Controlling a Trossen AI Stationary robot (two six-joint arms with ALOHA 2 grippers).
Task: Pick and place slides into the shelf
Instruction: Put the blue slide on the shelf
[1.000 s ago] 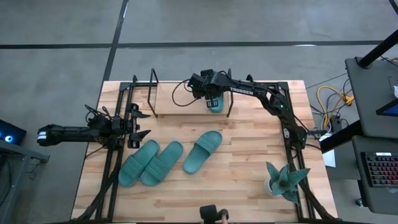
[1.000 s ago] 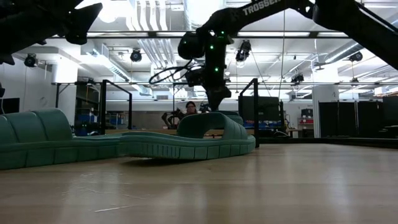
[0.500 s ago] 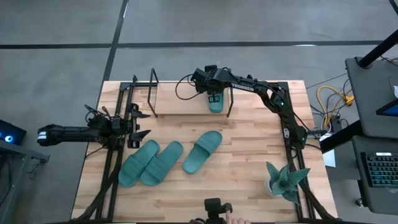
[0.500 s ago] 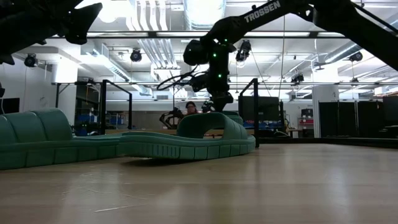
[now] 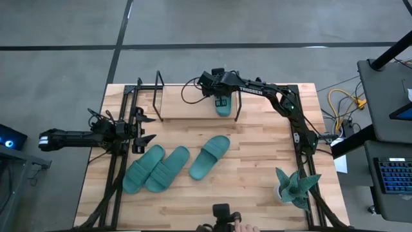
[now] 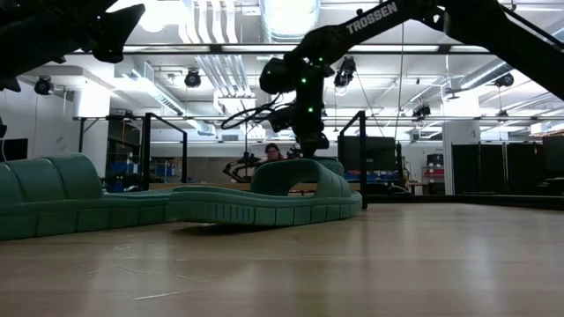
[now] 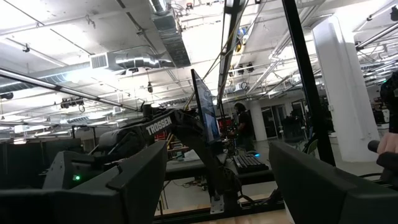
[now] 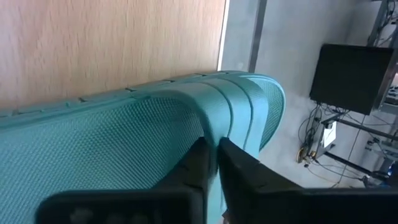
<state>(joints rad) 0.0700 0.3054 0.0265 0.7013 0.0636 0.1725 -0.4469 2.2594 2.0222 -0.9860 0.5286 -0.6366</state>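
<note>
Right claw (image 5: 221, 103) closed, arm outstretched; left claw (image 5: 143, 129) spread, waiting.

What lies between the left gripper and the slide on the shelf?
In the high view, bare shelf board and an upright black rod lie between the left gripper and that slide, which the right gripper pinches.

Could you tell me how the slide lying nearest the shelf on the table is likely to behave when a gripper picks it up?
The slide looks like soft rubber, so it probably flexes when gripped. Its flat sole should keep it from rolling. The arched strap offers a likely grip.
</note>
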